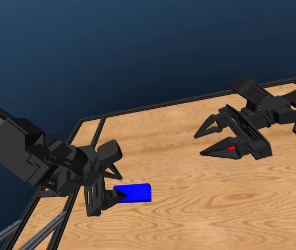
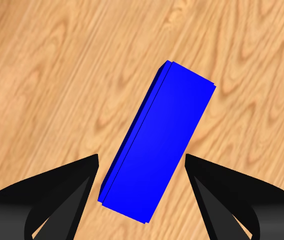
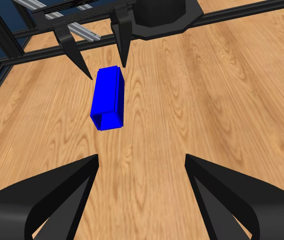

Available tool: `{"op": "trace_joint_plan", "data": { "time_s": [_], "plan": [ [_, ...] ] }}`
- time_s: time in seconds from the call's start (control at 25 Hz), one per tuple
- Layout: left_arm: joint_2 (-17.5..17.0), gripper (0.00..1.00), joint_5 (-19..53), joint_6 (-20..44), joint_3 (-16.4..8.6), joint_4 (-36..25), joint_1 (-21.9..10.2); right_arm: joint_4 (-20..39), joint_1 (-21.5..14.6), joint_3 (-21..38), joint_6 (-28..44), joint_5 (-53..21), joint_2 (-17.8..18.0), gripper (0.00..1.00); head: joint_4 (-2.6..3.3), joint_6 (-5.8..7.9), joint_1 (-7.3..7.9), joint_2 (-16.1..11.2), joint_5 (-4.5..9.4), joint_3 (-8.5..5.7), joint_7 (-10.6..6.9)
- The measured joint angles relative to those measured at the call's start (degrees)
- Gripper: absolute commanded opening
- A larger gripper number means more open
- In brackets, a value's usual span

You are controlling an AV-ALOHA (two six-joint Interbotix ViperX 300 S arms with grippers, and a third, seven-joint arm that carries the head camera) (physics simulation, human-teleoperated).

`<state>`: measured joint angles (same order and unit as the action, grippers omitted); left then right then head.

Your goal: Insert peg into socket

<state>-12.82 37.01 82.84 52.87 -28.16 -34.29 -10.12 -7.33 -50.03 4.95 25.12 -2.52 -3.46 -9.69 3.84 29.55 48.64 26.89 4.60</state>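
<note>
The blue socket (image 1: 133,192) lies flat on the wooden table at the front left. My left gripper (image 1: 118,183) is open, with one jaw on each side of the socket (image 2: 157,145) and a thin gap on both sides. In the right wrist view the socket (image 3: 107,100) points its hollow end toward that camera, with the left gripper (image 3: 107,71) straddling its far end. My right gripper (image 1: 199,145) hangs open over the table at the right, and nothing shows between its jaws in its own view. Only a small red patch of the peg (image 1: 232,148) shows behind its lower finger.
A black frame (image 1: 153,107) borders the table's far and left edges. Grey rails (image 1: 12,234) run below the left arm. The left arm's base (image 3: 162,15) stands behind the socket in the right wrist view. Bare wood lies between the two grippers.
</note>
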Motion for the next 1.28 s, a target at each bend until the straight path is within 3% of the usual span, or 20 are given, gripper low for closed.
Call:
{"op": "trace_joint_plan", "data": {
  "time_s": [0.4,0.56,0.72,0.76,0.88,1.12,1.28],
  "plan": [
    [5.39,1.00,-11.52,-4.69,1.56,4.33,3.86,-0.23,0.16,-1.22,1.63,1.12,0.33,1.00,0.03,0.15,0.24,-1.60,-0.12,-0.26,-1.07],
    [9.58,1.00,-17.59,-8.69,2.69,8.37,6.22,-0.06,0.48,-1.26,2.52,1.84,1.16,1.00,-0.04,0.23,0.56,-2.27,-0.10,-0.50,-1.32],
    [9.79,1.00,-19.71,-12.70,3.03,12.30,7.16,0.05,0.57,-1.34,3.08,2.24,1.56,1.00,-0.04,0.33,0.71,-2.44,-0.14,-0.57,-1.55],
    [9.73,0.00,-19.97,-13.83,3.09,13.33,7.41,0.05,0.59,-1.39,3.18,2.31,1.61,1.00,-0.03,0.35,0.74,-2.45,-0.14,-0.58,-1.58],
    [9.69,0.00,-19.81,-16.23,3.26,15.03,8.08,-0.14,0.85,-1.97,3.28,1.63,1.58,1.00,0.09,0.63,0.74,-2.45,-0.34,-0.58,-2.22],
    [9.67,0.00,-19.83,-18.40,3.25,16.51,8.36,-0.11,1.96,-4.61,4.36,-2.47,0.25,1.00,0.71,1.49,0.12,-2.45,-0.78,-0.58,-5.13],
    [9.75,0.00,-19.20,-20.04,3.07,15.84,8.04,0.54,3.27,-9.43,5.79,-8.49,-2.77,1.00,2.07,4.14,-1.25,-2.45,-1.92,-0.58,-9.51]
  ]
}}
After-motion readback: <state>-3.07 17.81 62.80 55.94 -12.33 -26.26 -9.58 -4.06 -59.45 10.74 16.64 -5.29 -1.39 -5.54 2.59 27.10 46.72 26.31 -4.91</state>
